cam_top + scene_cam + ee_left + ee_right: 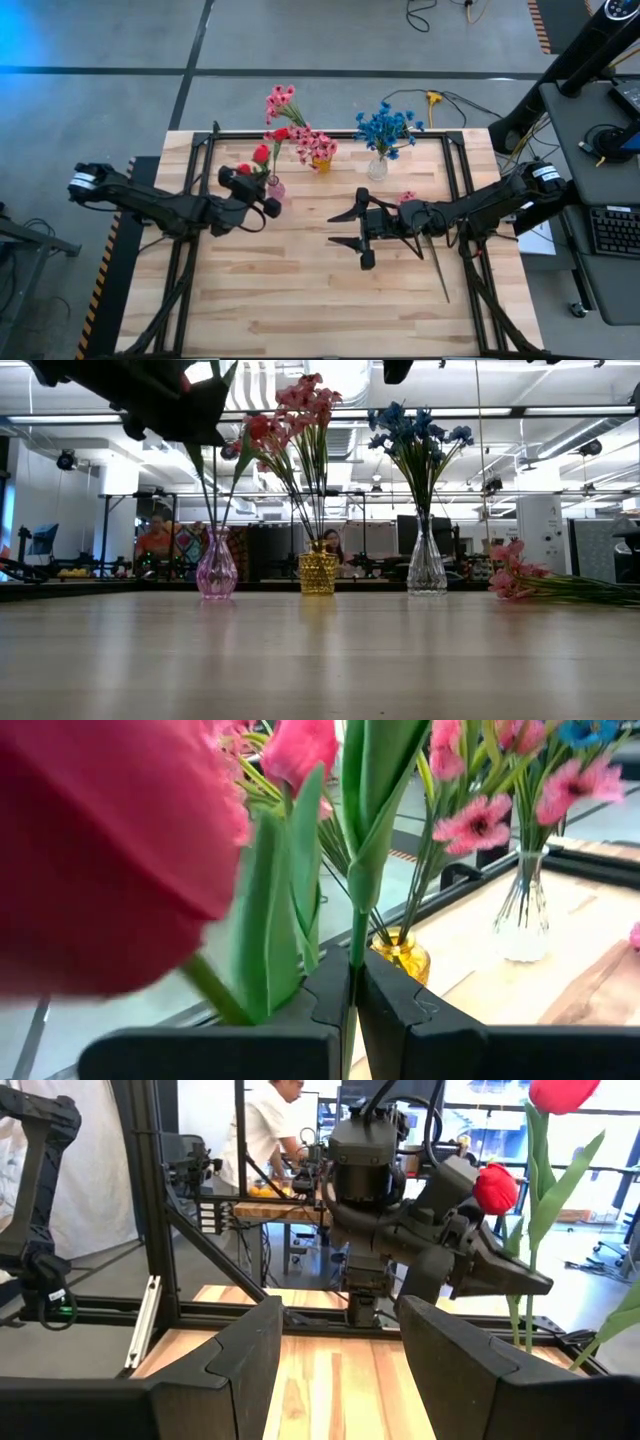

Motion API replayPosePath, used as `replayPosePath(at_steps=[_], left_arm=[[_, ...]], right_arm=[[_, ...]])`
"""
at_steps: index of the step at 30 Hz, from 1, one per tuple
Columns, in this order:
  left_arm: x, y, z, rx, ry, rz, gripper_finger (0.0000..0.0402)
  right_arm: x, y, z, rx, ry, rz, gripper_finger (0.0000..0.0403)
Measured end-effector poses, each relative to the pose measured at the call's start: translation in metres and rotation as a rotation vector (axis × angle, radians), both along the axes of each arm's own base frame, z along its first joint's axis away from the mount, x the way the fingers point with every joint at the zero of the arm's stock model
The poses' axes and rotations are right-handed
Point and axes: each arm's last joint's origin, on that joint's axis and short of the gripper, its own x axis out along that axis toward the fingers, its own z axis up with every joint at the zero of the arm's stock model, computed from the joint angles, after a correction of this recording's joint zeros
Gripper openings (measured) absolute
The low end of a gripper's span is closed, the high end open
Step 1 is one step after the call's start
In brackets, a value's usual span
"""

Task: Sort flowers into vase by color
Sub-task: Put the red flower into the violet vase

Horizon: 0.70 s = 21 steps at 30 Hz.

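Observation:
My left gripper (pixel 268 200) hangs over the pink glass vase (pixel 276 187) at the table's far left and is shut on a red tulip's green stem. Red tulip buds (pixel 261 154) stand above that vase (pixel 217 566); one bud (pixel 110 850) is close to the left wrist camera. Pink flowers (pixel 312 145) stand in the yellow vase (pixel 318 573). Blue flowers (pixel 385 128) stand in the clear vase (pixel 427 567). One pink flower (pixel 407 197) lies on the table with its stem (pixel 440 270) toward the near edge. My right gripper (pixel 345 228) is open at mid-table and holds nothing. My left gripper pinches a red tulip's thin green stem (pixel 354 945) between its two fingers, below the leaves. The fingers (pixel 515 1280) come in about level from the table's left and lie across the stem. The stem stands upright and runs down toward the pink vase's neck (pixel 214 532).
A black frame rail (pixel 330 135) runs along the table's far edge behind the three vases. The lying pink flower (pixel 510 582) sits at the right. People and desks show in the room beyond the table.

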Motion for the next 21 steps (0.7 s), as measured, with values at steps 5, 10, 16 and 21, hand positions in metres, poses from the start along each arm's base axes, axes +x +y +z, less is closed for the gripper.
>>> replayPosePath(at_steps=[5, 10, 16, 21], left_arm=[[0.0051, -0.0006, -0.0063, 0.006, 0.027, 0.003, 0.0], [0.0059, -0.0005, -0.0064, 0.012, 0.018, 0.026, 0.0], [0.0065, -0.0007, -0.0075, 0.011, 0.019, 0.026, 0.0001], [0.0087, -0.0012, -0.0113, 0.007, 0.026, 0.028, 0.0023]], right_arm=[[0.0, 0.0, 0.0, 0.0, 0.0, 0.0, 0.0196], [0.0, 0.0, 0.0, 0.0, 0.0, 0.0, 0.0196], [0.0, 0.0, 0.0, -0.004, 0.0, 0.0, 0.0196], [0.0, 0.0, 0.0, -0.002, 0.0, 0.0, 0.0196]])
